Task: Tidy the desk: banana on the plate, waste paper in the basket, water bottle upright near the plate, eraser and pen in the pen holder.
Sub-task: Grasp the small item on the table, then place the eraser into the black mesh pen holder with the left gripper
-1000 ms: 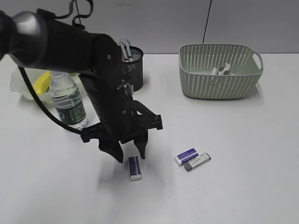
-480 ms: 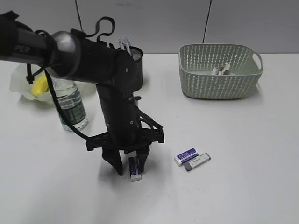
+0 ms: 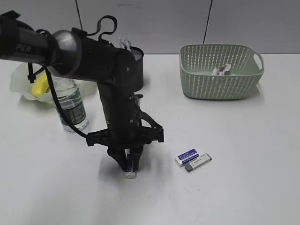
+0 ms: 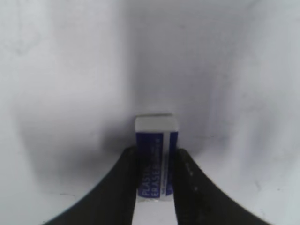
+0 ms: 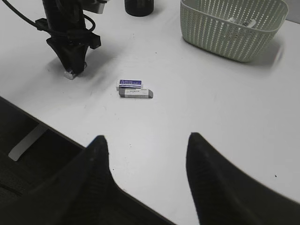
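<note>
One blue-sleeved eraser (image 4: 156, 159) pinched between left gripper (image 3: 127, 167) fingers, flat on the desk (image 3: 225, 187). Two more erasers (image 3: 192, 159) just to its right, untouched. Farther right, right gripper (image 5: 145, 154) spread wide, holding nothing, above desk's edge.

desk (image 3: 243, 154): smooth matt white | basket (image 3: 220, 72): perforated plastic | holder (image 3: 136, 65): black metal mesh | bottle (image 3: 70, 105): clear plastic
</note>
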You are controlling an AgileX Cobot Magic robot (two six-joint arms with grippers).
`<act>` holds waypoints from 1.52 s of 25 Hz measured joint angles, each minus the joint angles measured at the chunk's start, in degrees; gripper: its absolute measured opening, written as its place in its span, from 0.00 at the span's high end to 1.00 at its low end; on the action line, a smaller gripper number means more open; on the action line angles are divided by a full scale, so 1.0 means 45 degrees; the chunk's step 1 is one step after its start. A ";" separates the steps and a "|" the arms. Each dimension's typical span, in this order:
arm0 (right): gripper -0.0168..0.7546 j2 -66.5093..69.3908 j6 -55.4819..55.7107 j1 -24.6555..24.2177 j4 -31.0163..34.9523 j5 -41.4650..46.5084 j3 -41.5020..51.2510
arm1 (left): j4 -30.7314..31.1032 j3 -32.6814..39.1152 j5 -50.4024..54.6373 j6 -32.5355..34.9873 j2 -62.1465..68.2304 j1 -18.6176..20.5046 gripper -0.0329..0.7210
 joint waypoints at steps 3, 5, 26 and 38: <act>0.43 0.0000 0.0000 0.0000 0.0000 0.0000 0.0000 | 0.0058 -0.0471 0.0439 0.0185 -0.0041 0.0000 0.73; 0.43 0.0000 0.0000 0.0000 0.0000 0.0000 0.0000 | 0.0209 -0.0906 0.0669 0.0208 -0.0239 0.0000 0.73; 0.43 0.0000 0.0000 0.0000 0.0000 -0.0011 0.0000 | 0.3388 -0.4967 -0.3814 0.0249 -0.1218 0.2357 0.73; 0.43 0.0000 0.0000 0.0000 0.0000 -0.0011 0.0000 | 0.4433 -0.4967 -0.6400 0.0249 0.0410 0.2681 0.73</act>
